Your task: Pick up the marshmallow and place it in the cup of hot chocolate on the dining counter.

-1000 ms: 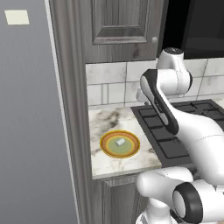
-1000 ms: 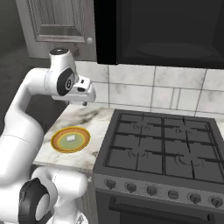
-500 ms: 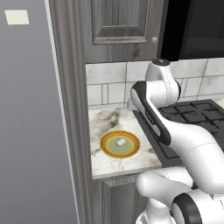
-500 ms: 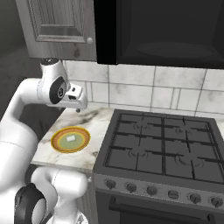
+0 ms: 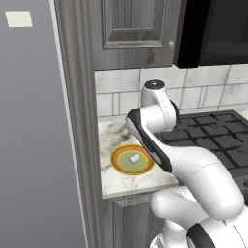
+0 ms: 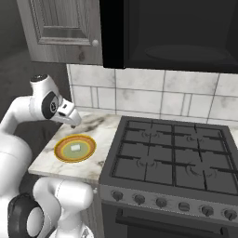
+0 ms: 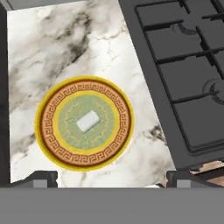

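Tool [image 7: 107, 177] hangs over the marble surface [image 7: 52, 48], fingers spread wide at either side of the hand view, nothing between them. Directly below: orange-rimmed plate [image 7: 52, 131] with green centre, the marshmallow [image 7: 88, 121] lying flat in its middle, apart from the fingers. From the right base view, tool [image 6: 72, 122] sits above the plate's far edge. Black stove [image 6: 172, 153] just beside the surface; tiled wall [image 6: 139, 95] behind.
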